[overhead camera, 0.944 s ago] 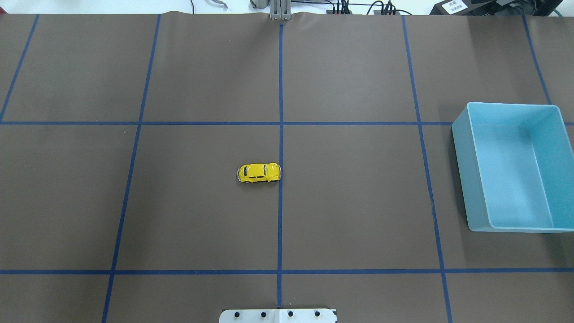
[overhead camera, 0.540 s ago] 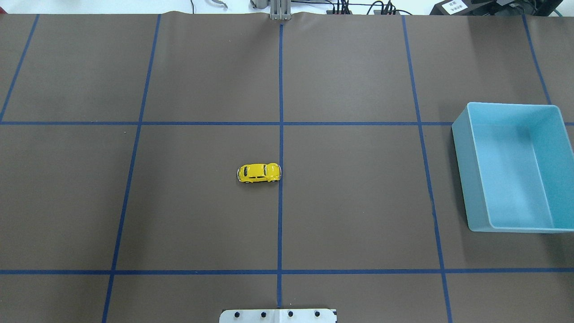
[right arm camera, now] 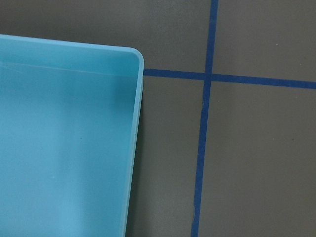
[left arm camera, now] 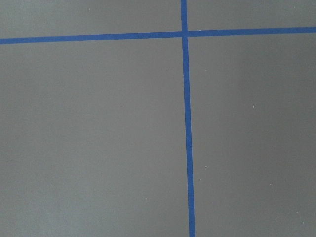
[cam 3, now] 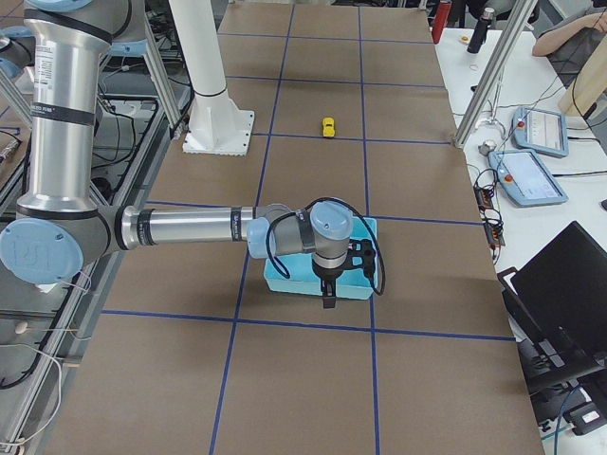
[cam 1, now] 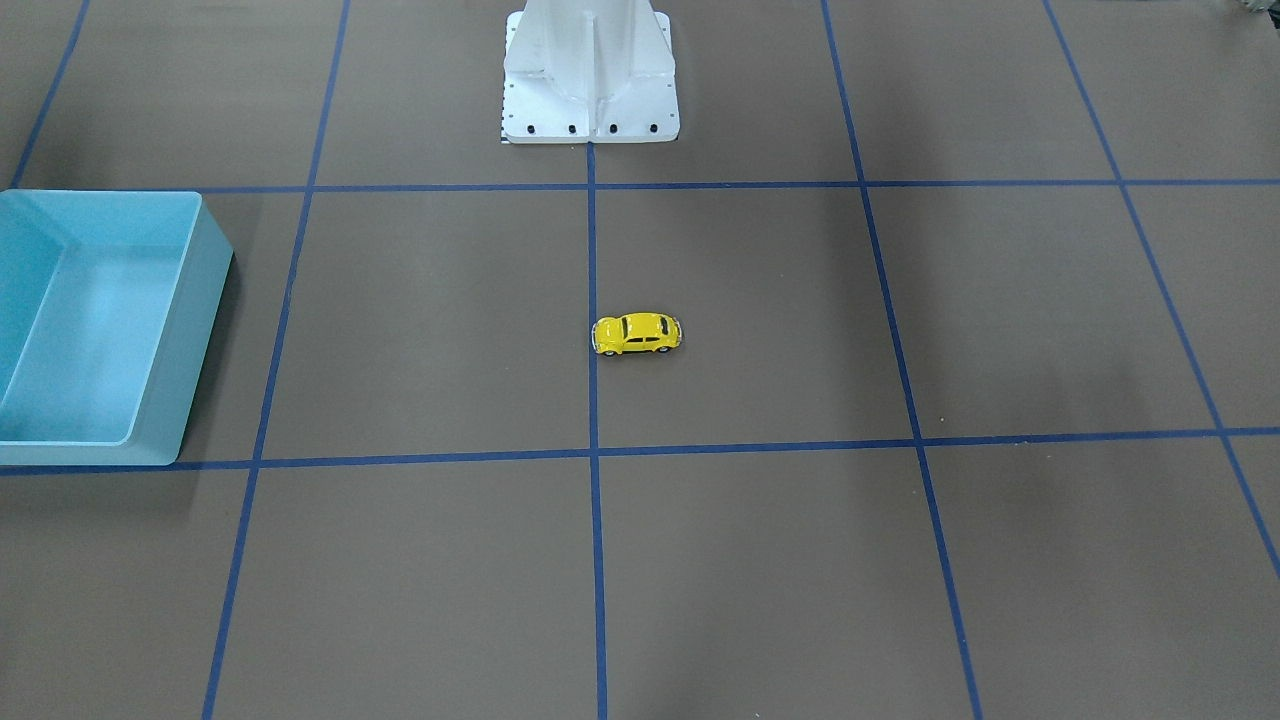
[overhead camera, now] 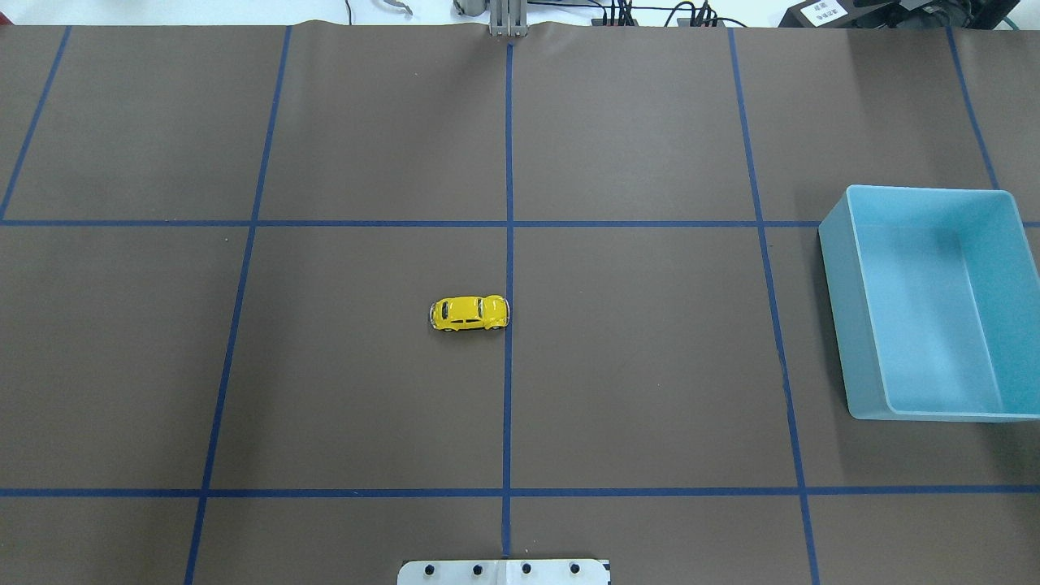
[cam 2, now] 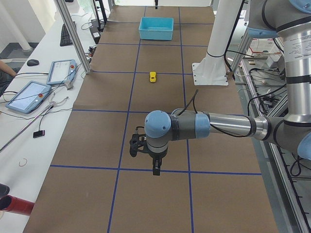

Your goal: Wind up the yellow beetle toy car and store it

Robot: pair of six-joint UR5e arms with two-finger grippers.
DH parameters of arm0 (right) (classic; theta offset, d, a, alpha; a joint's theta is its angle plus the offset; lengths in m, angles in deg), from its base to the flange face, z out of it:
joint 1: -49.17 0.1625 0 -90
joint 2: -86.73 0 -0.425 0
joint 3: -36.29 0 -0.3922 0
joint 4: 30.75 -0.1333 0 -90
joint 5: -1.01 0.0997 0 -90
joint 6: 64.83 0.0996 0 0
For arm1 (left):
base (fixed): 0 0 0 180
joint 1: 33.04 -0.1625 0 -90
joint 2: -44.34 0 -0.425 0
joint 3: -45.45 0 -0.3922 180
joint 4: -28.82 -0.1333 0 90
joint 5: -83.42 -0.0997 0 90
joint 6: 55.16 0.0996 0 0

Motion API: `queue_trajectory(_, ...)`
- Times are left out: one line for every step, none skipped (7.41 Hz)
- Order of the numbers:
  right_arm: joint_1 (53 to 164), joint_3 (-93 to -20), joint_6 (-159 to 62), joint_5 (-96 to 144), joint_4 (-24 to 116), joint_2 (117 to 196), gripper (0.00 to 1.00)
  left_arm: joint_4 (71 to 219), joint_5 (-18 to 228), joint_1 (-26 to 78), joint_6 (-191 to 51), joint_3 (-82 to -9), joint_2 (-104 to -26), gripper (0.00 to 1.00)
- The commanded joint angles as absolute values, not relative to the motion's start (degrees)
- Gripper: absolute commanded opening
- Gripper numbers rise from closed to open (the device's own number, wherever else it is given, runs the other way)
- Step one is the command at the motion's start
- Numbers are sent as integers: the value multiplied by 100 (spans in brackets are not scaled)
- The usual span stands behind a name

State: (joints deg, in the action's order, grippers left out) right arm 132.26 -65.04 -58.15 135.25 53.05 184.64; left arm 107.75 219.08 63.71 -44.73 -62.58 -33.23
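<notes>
Both arms hang outboard. Left gripper [cam 2: 155,170] is over bare mat, right gripper [cam 3: 329,298] above a corner of the blue bin [overhead camera: 835,317] — I cannot tell how either's jaws stand. Yellow beetle toy car [overhead camera: 469,313] sits mid-table on its wheels, one end at the centre tape line [overhead camera: 509,162]. My call: pinch across its narrow flanks — keep the wheels down for the pull-back.

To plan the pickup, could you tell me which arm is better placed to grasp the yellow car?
Probably left: the yellow beetle toy car lies on the left side of the centre line, while the right gripper hovers by the blue bin.
</notes>
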Motion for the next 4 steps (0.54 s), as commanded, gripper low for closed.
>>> queue_trajectory(13231, -6514, -5815, 13548, 5065, 18490, 100, 10749, 21903, 6434, -4470, -6248, -3309, 100)
queue_trajectory(13240, -6540, -5806, 13540, 5064, 18621, 100, 10740, 21912, 6434, -4470, -6231, -3309, 100)
queue_trajectory(13231, -6514, -5806, 13505, 5064, 18587, 100, 10740, 21912, 6443, -4470, -6231, -3301, 100)
queue_trajectory(13240, -6479, -5797, 13496, 5064, 18639, 100, 10740, 21921, 6460, -4462, -6231, -3257, 100)
